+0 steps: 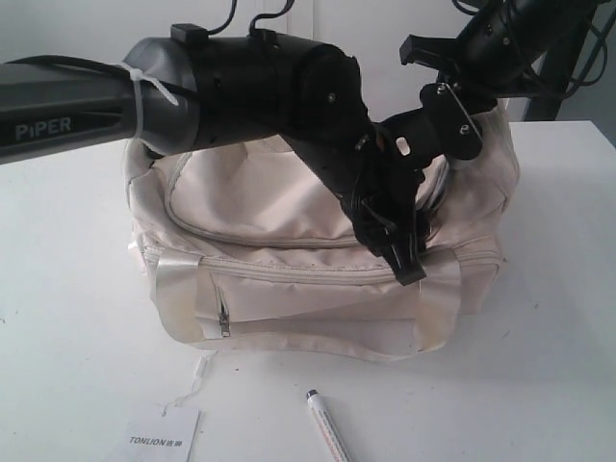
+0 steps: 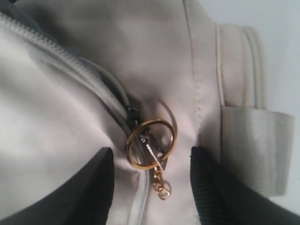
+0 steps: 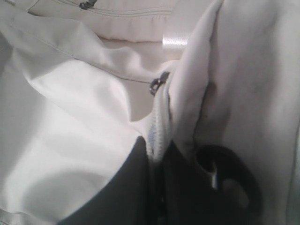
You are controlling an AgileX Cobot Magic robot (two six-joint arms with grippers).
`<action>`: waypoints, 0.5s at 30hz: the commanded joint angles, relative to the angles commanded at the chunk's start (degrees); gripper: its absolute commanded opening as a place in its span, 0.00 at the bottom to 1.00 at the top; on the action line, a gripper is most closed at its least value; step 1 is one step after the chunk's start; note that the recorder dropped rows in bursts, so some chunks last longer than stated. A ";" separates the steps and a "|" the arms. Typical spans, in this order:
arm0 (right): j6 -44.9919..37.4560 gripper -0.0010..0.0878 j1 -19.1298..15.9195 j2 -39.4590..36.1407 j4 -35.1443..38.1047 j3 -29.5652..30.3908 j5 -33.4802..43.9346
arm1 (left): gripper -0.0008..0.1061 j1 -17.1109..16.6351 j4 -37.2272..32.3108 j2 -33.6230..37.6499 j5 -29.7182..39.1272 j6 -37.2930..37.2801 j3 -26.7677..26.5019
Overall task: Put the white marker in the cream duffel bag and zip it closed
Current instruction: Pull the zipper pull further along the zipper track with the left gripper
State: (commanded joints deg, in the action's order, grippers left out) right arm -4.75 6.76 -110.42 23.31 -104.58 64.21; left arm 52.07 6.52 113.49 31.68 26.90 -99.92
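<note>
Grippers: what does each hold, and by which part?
The right gripper pinches the cream duffel bag by its zipper edge. The left gripper is open, holding nothing.

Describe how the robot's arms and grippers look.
The left arm is a grey tube lettered PiPER in white, with a white cable tie, black rounded joints and black cables. The left gripper has black fingers. The right arm and right gripper are black.

Dark robot arms
The left arm [image 1: 87, 96] carries white PiPER lettering [image 1: 43, 128], a white cable tie [image 1: 144, 91] and black cables [image 1: 226, 14].
</note>
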 joint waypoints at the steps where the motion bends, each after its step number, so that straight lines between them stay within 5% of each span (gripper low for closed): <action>1: 0.00 0.01 0.00 0.00 0.00 0.00 0.00 | 0.51 0.00 0.74 0.00 0.22 0.00 0.00; 15: 0.00 0.01 0.00 0.00 0.00 0.00 0.00 | 0.40 0.00 2.04 -2.12 5.23 0.28 -0.11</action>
State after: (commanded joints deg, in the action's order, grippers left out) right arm -4.75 6.76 -110.42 23.31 -104.58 64.21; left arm 52.07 8.57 111.37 36.91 27.18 -100.03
